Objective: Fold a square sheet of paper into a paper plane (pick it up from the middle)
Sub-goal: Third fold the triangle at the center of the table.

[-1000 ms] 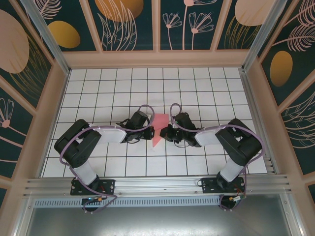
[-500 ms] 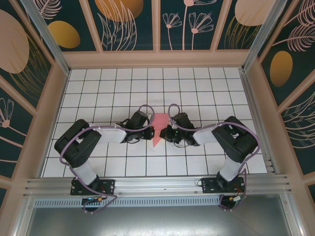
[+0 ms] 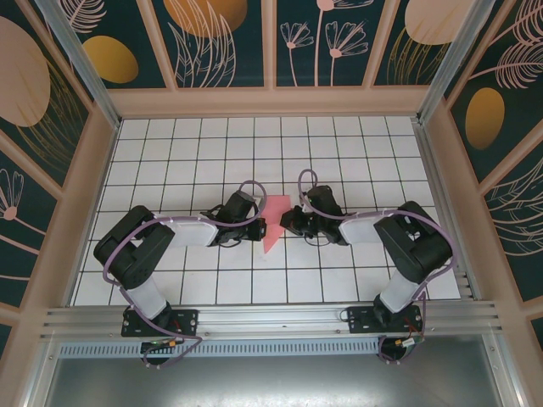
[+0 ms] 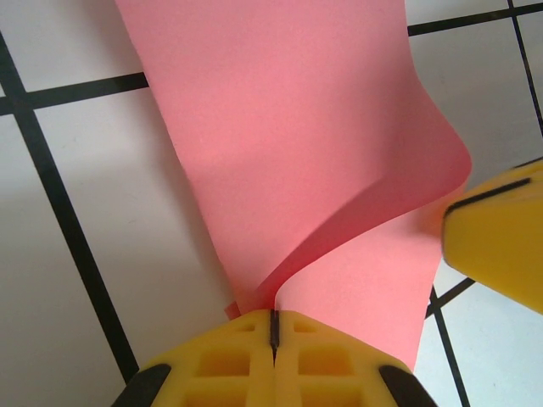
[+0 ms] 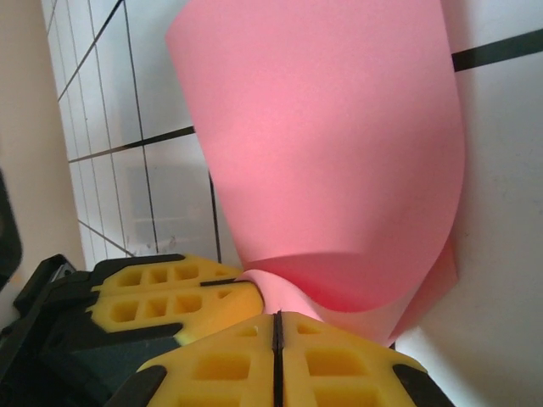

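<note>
Left fingers clamp pink paper (image 3: 272,225) beside empty right fingers above white-gridded table (image 3: 212,153) amid floral walls (image 3: 221,42).

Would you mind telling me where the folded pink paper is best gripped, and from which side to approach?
Probably its lifted side edges, coming in low from left and right. The pink paper bows up off the table there, giving a lip to pinch, while the rest seems to lie flat. The left end effector is shut on the paper, and the right end effector is beside it, holding nothing.
</note>
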Motion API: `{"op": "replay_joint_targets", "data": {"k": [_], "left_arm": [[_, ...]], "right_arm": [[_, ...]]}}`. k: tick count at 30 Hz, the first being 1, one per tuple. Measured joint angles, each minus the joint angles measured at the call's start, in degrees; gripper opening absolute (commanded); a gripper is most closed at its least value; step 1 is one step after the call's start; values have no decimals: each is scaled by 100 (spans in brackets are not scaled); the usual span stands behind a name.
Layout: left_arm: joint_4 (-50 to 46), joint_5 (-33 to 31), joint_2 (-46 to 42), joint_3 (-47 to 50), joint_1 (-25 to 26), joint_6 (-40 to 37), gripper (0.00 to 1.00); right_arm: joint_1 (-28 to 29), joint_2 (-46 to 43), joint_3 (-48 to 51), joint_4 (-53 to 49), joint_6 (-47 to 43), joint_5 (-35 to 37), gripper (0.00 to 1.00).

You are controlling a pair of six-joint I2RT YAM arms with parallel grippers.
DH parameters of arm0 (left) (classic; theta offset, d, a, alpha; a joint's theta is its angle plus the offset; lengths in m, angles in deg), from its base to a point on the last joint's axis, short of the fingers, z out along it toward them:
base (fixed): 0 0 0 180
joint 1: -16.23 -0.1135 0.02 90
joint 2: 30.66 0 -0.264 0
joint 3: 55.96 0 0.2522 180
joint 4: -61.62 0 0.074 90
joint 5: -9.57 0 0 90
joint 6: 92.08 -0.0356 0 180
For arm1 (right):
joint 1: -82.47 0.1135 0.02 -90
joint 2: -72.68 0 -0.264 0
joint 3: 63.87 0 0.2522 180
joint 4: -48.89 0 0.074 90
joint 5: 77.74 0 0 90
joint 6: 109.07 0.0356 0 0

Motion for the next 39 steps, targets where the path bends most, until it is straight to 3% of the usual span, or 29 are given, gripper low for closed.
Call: {"op": "replay_joint_targets", "data": {"k": [14, 24, 39], "left_arm": [[0, -13, 0, 0, 2, 0, 2], [0, -13, 0, 0, 2, 0, 2], [-2, -17, 0, 2, 2, 0, 2]], "right_arm": [[-74, 269, -175, -321, -155, 37, 13], [-590, -111, -175, -243, -295, -203, 12], [-557, 264, -173, 20, -308, -481, 11]]}}
